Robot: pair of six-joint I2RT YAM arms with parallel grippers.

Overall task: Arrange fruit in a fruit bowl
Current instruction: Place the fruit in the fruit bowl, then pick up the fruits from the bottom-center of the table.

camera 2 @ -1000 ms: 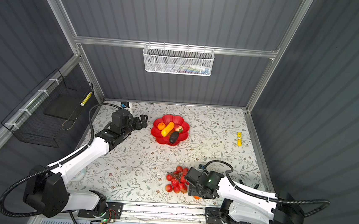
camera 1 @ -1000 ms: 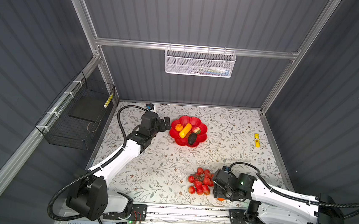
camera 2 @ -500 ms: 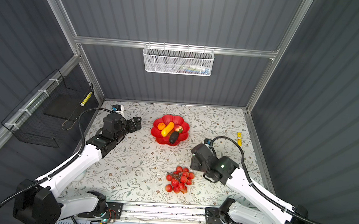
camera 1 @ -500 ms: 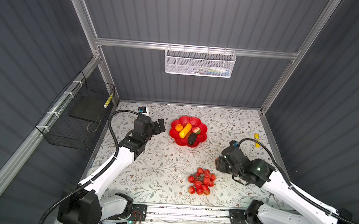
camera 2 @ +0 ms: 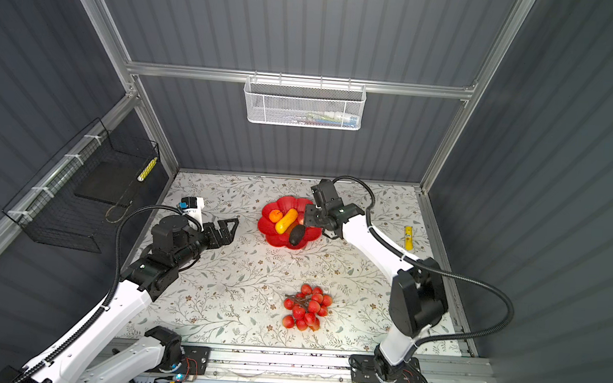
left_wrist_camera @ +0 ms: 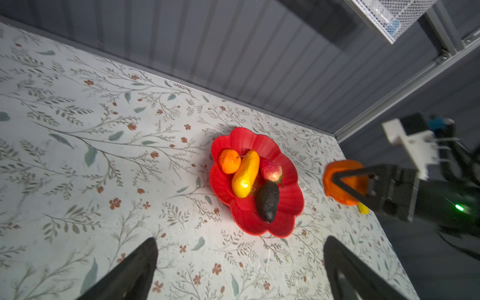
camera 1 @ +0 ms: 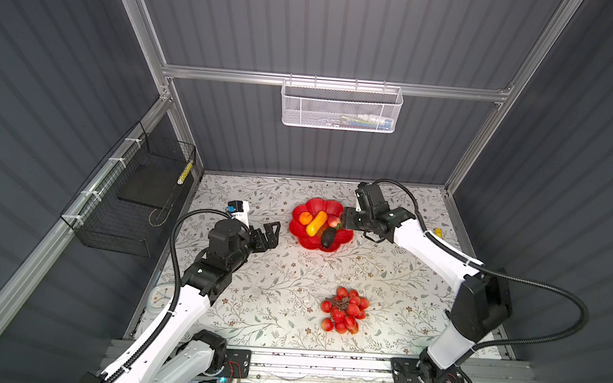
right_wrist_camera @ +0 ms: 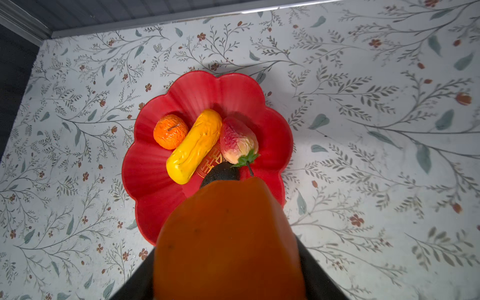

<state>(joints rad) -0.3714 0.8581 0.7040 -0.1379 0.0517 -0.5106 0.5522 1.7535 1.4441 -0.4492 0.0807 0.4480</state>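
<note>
Bowl (camera 1: 319,205) sits far-centre on the worktop (camera 1: 271,290), four fruits (camera 1: 315,223) inside; berries (camera 1: 344,309) lie nearer, well apart. My right pincer (camera 1: 345,218), at its right rim, clamps the big orange (left_wrist_camera: 345,168); my left pincer (camera 1: 270,236), left of it, gapes apart.

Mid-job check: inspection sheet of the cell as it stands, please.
Surface: floral-print table, no spills seen.
Job's things: red bowl holds small orange, long yellow fruit, strawberry, avocado; berry bunch on the table, outside the bowl.
Clutter: yellow tube near the right edge; clock by the left arm.
Grippers: left pincer open, empty; right pincer shut on large orange at the bowl's edge.
Cables: black cables loop off both arms.
Surroundings: white mesh basket on back wall; black wire basket on left wall.
</note>
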